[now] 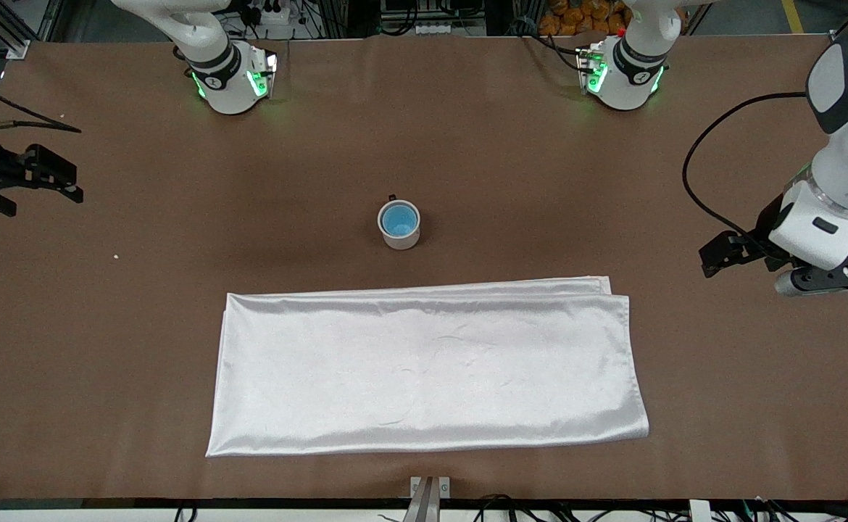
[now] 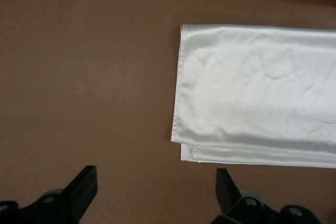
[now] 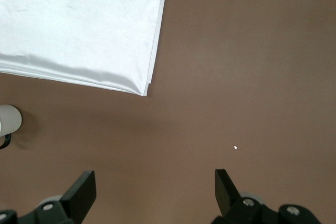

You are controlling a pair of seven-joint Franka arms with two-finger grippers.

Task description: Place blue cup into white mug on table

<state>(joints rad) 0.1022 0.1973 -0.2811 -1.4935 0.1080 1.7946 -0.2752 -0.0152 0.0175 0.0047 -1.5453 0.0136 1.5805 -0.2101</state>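
White cloth (image 1: 427, 373) on the table (image 1: 105, 326); blue cup (image 1: 398, 218) nested in white mug (image 1: 400, 226) farther back.
Left gripper (image 2: 155, 190) and right gripper (image 3: 155, 188) hover well apart from the mug, both wide open, empty.

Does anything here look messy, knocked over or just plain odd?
Nothing stands out. The blue cup sits upright inside the white mug, the folded white cloth lies flat, and both grippers, left and right, hang open over bare table.

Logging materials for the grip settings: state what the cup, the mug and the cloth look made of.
Blue cup: probably plastic, uniformly bright blue, seated inside the mug. White mug: likely glazed ceramic, smooth off-white wall, dark handle. White cloth: satin-like fabric, glossy with soft creases and folded layered edges.
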